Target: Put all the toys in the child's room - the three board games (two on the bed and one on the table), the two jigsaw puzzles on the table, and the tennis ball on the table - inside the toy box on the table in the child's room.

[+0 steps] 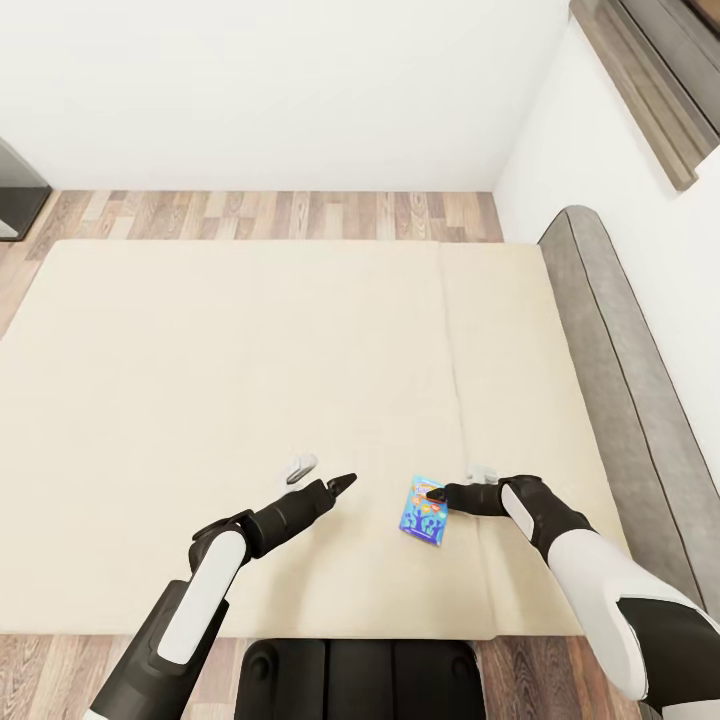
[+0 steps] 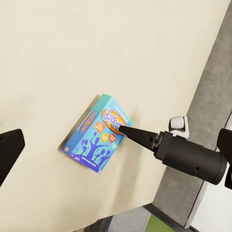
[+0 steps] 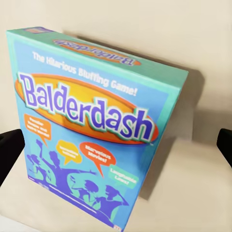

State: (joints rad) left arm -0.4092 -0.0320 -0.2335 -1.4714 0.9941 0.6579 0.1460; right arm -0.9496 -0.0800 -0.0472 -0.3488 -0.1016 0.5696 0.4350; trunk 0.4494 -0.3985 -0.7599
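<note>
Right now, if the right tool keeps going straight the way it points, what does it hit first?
The right tool would most likely meet the blue Balderdash board game box first: the box sits straight ahead between its open fingers, lying on the cream bed. In the left wrist view the fingertip looks already at the box's top edge.

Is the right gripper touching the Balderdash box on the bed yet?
Cannot tell. In the left wrist view the right gripper's fingertip overlaps the Balderdash box, but it could be hovering above. The head view is no clearer.
</note>
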